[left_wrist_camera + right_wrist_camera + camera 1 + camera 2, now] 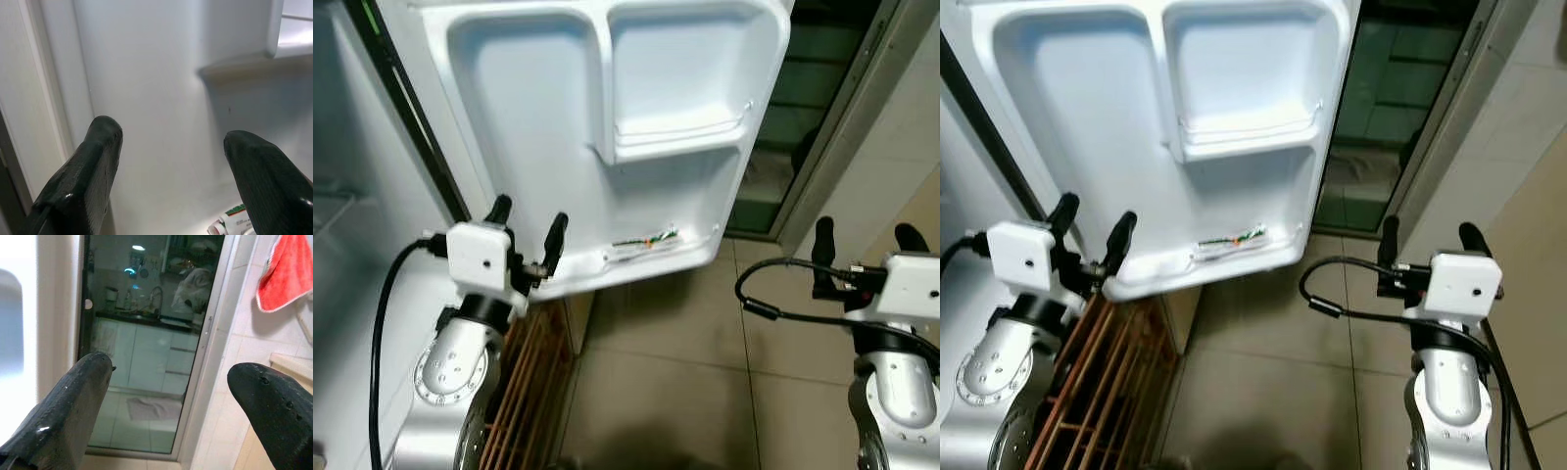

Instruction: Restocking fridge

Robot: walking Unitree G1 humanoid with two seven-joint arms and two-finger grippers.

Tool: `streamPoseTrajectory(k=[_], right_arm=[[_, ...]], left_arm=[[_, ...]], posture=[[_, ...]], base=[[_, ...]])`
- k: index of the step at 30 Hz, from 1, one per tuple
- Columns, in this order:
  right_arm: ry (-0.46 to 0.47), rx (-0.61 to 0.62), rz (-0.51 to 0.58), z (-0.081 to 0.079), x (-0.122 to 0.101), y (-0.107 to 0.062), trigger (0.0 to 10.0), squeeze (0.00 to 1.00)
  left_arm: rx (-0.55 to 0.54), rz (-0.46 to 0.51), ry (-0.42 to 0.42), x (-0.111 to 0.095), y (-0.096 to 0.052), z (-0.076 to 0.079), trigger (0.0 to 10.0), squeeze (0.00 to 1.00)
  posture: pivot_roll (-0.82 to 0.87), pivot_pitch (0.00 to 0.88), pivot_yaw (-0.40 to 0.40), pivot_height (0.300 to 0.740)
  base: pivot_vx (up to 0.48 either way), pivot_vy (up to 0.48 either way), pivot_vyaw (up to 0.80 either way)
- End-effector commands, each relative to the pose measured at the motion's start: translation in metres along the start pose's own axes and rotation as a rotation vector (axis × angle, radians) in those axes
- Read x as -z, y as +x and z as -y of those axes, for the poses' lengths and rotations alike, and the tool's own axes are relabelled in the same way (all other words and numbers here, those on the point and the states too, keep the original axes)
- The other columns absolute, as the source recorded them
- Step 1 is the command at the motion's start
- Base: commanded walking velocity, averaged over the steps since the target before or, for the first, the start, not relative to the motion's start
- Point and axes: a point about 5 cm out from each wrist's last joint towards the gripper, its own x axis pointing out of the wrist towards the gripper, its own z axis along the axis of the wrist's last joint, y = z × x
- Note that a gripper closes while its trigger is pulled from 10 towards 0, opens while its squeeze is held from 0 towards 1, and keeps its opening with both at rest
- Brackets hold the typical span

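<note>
- Fridge door (558, 127) hangs open, white inner liner facing the camera. Two moulded recesses up top, one small shelf (680, 132) under the right recess, one bottom ledge.
- One small packet (644, 242) with green and red print lies on the bottom ledge, just right of the left gripper; in the left wrist view it shows beside one fingertip.
- Left gripper (527, 227): fingers spread wide, nothing held, tips right at the door's lower left corner. Contact with the door: can't tell.
- Right gripper (1433, 238): fingers also wide apart, empty, well clear of the door, held over the tiled floor (705, 372).
- One glass door (146, 347) straight ahead of the right gripper, one red towel (286, 271) on the wall beside it.
- One slatted wooden rack (1097, 392) below the left gripper.
</note>
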Motion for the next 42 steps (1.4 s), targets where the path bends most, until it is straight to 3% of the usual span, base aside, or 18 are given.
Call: streamPoseTrajectory(k=[1,14,29,31,34,42], right_arm=[[0.010,-0.011,-0.005,-0.001,0.001,0.000,10.0,0.08],[-0.005,-0.010,-0.012,0.000,0.004,0.000,10.0,0.08],[-0.010,-0.005,-0.025,-0.001,0.008,0.000,10.0,0.07],[-0.010,-0.005,-0.028,-0.001,0.009,-0.001,10.0,0.08],[-0.008,-0.004,-0.033,-0.002,0.011,-0.002,10.0,0.08],[-0.007,0.004,-0.030,-0.001,0.011,-0.003,10.0,0.08]], left_arm=[[-0.037,-0.028,-0.001,0.004,0.000,-0.007,10.0,0.00],[0.041,-0.010,0.032,0.002,0.007,0.002,10.0,0.00],[0.058,-0.060,0.032,0.014,0.014,0.006,10.0,0.00],[0.007,-0.111,-0.039,0.023,0.020,0.004,10.0,0.00],[0.004,-0.127,-0.068,0.027,0.027,0.008,10.0,0.00],[0.022,-0.139,-0.049,0.032,0.027,0.009,10.0,0.00]], posture=[[-0.12,0.009,0.016,0.740],[-0.13,0.012,0.024,0.740],[-0.14,0.006,0.033,0.740],[-0.14,0.002,0.038,0.740],[-0.15,0.000,0.041,0.740],[-0.16,0.000,0.051,0.740]], base=[[-0.326,0.000,0.00],[-0.122,-0.025,0.00],[0.000,-0.479,0.00],[0.000,-0.480,0.00],[0.000,-0.480,0.00],[0.000,-0.480,0.00]])
